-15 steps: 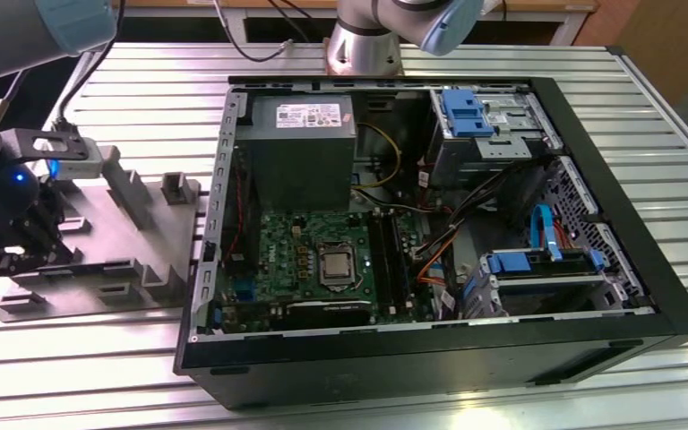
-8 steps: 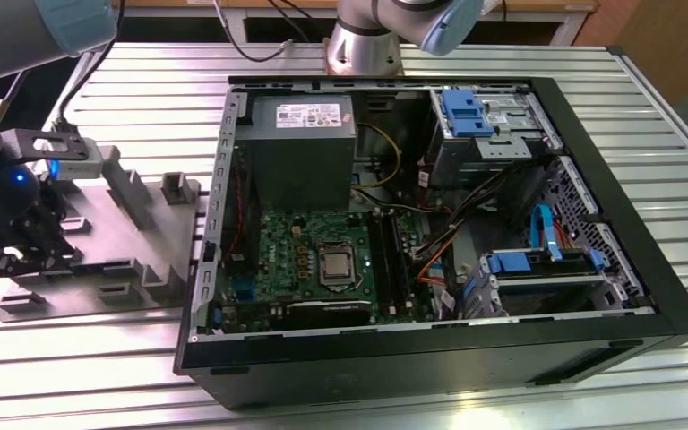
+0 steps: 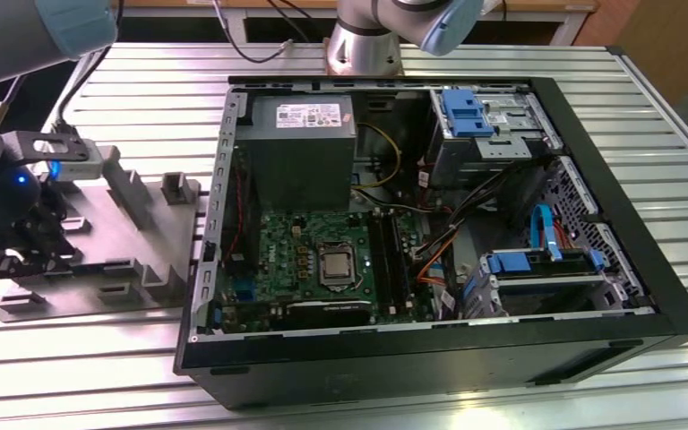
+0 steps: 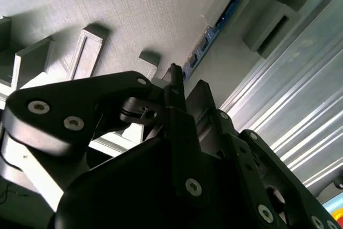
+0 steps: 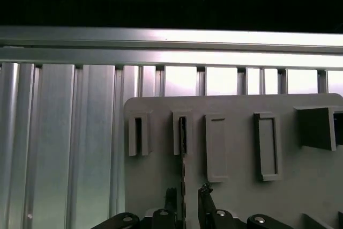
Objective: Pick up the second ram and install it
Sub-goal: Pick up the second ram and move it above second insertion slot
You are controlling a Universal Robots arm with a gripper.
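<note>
The second ram (image 5: 183, 148) is a thin dark stick standing on edge in a slot of the grey holder tray (image 5: 300, 186). In the second wrist view the ram (image 4: 211, 36) shows a blue edge with small chips. My gripper (image 5: 186, 192) hangs low over the tray with one finger on each side of the stick. A gap shows beside the ram, so the gripper is open. In the exterior view my gripper (image 3: 15, 260) sits over the tray (image 3: 129, 224) at the exterior view's left. The motherboard's black slots (image 3: 386, 255) lie inside the open computer case (image 3: 440, 358).
The tray carries several upright tabs (image 3: 176, 188) and empty slots (image 5: 268, 146). It rests on a slatted aluminium table (image 3: 631, 125). A power supply (image 3: 302, 134), drive cages (image 3: 482, 116) and loose cables (image 3: 440, 242) crowd the case. Another arm's base (image 3: 362, 40) stands behind the case.
</note>
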